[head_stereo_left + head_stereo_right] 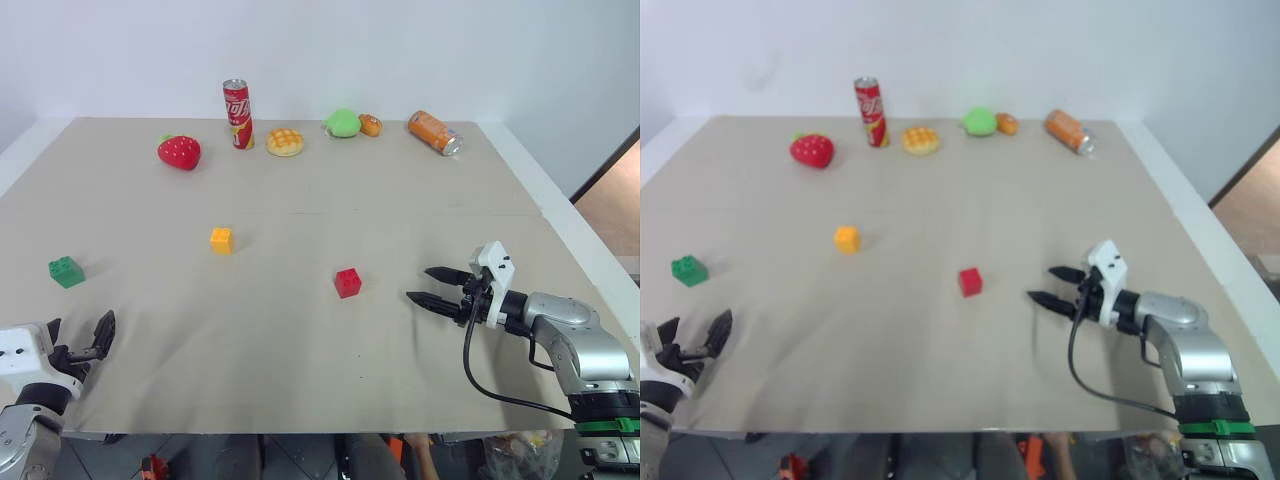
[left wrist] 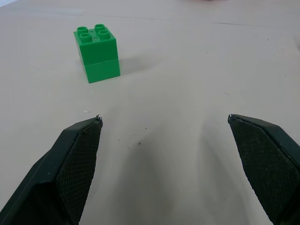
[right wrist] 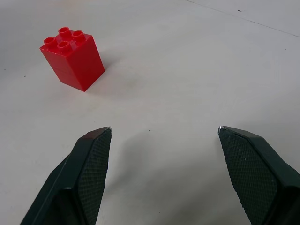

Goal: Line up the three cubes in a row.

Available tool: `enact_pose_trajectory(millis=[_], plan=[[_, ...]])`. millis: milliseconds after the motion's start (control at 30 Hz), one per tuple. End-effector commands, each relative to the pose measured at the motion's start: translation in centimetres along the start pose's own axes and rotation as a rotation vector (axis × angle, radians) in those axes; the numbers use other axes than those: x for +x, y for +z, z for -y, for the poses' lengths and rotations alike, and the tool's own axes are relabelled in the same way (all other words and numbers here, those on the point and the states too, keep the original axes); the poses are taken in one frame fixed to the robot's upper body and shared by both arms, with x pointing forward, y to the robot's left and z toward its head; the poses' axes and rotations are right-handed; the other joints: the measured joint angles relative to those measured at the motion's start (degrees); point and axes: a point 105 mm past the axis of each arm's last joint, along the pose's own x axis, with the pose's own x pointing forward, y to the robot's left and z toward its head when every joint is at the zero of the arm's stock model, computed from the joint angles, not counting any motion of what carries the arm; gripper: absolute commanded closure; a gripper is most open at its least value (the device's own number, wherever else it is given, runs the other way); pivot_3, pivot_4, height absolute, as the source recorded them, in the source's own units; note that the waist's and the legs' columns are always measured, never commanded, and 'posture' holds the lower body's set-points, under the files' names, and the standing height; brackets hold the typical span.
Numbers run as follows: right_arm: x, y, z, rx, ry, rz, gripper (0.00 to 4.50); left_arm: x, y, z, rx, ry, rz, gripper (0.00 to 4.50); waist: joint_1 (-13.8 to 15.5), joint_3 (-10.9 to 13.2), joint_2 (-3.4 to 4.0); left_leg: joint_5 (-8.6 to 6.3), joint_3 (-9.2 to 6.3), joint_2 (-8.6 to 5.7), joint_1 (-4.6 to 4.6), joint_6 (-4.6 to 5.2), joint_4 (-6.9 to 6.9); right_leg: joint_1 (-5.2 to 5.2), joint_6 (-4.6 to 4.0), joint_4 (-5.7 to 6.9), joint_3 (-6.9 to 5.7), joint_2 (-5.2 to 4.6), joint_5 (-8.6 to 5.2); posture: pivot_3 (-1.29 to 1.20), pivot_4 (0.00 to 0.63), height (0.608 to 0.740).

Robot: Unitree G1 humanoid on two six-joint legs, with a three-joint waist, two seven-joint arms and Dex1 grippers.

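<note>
Up close, the green cube (image 2: 96,54) shows four studs.

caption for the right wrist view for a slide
Open right gripper facing a red cube on the table, not touching.

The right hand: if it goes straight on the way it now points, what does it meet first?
Probably the red cube. The right hand is open, points left across the table, and the cube stands ahead, a little off its centre line, so it might pass close beside.
</note>
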Motion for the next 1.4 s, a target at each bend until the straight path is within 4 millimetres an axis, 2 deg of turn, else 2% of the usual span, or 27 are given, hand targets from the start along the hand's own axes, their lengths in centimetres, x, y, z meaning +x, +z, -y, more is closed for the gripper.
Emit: enact_pose_trajectory(millis=[33,133,367,467,533,667,767,933,1200,1400], plan=[[0.0,0.9,-0.5,-0.033,0.012,0.032,0.71,0.7,1.5,1.2,0.044,-0.072,0.039,0.04,0.00,0.00,0.00,0.00,0.00,0.00,0.00,0.00,0.00,0.00,0.00,0.00,0.00,0.00,0.00,0.00,0.150,0.740],[0.1,1.0,-0.9,-0.047,0.018,0.033,0.71,1.9,2.4,3.7,0.145,-0.233,0.044,0.04,0.32,0.02,-0.04,0.00,-0.05,0.01,-0.03,0.00,-0.02,0.00,0.00,0.01,-0.06,0.01,0.00,0.00,0.150,0.740],[1.1,2.2,-2.4,-0.080,0.088,0.047,0.71,1.8,4.5,10.6,0.359,-0.668,0.110,0.04,-0.05,0.03,-0.04,0.01,0.12,0.03,-0.01,-0.02,-0.01,-0.04,0.00,0.00,0.08,0.00,0.00,0.00,0.150,0.740],[2.4,2.5,-5.0,-0.054,0.143,0.080,0.71,1.7,6.0,13.4,0.435,-0.826,0.166,0.04,0.02,0.03,-0.04,0.01,0.10,0.06,0.00,-0.01,-0.08,-0.07,0.00,0.01,0.07,0.04,0.00,0.00,0.150,0.740],[3.7,1.6,-6.0,-0.016,0.103,0.060,0.71,1.7,7.0,14.7,0.476,-0.900,0.203,0.04,0.05,0.01,-0.07,0.01,0.08,0.11,0.00,-0.01,-0.08,-0.06,-0.01,0.01,0.06,0.11,0.00,0.00,0.150,0.740],[4.5,1.3,-7.8,0.055,0.053,0.084,0.71,2.2,8.4,15.9,0.480,-0.949,0.247,0.04,0.07,0.03,-0.02,0.01,0.09,0.15,-0.02,-0.01,-0.08,-0.06,-0.01,0.02,0.10,0.15,0.00,0.00,0.150,0.740],[4.8,1.3,-8.6,0.058,0.059,0.085,0.71,2.5,8.7,16.4,0.462,-0.963,0.254,0.04,0.05,0.03,-0.03,0.01,0.09,0.15,-0.03,-0.01,-0.08,-0.05,0.01,0.02,0.10,0.16,-0.01,0.00,0.150,0.740],[5.1,1.8,-7.5,0.071,-0.005,0.101,0.71,2.7,8.8,17.1,0.467,-0.979,0.260,0.04,0.01,0.03,-0.03,0.02,0.08,0.18,0.04,-0.01,-0.08,-0.04,-0.01,0.04,0.10,0.20,0.01,0.00,0.150,0.740],[5.7,2.2,-8.7,0.079,0.026,0.118,0.71,2.7,9.3,17.3,0.442,-0.971,0.283,0.04,0.03,0.03,-0.03,0.02,0.08,0.20,0.02,0.00,-0.09,-0.03,0.00,0.04,0.11,0.22,0.01,0.00,0.150,0.740],[7.1,1.9,-7.7,0.042,-0.078,0.086,0.71,1.6,10.3,18.0,0.388,-1.044,0.343,0.04,0.00,0.03,-0.04,0.02,0.08,0.23,0.03,0.00,-0.07,-0.03,-0.02,0.04,0.11,0.25,0.02,0.00,0.150,0.740]])
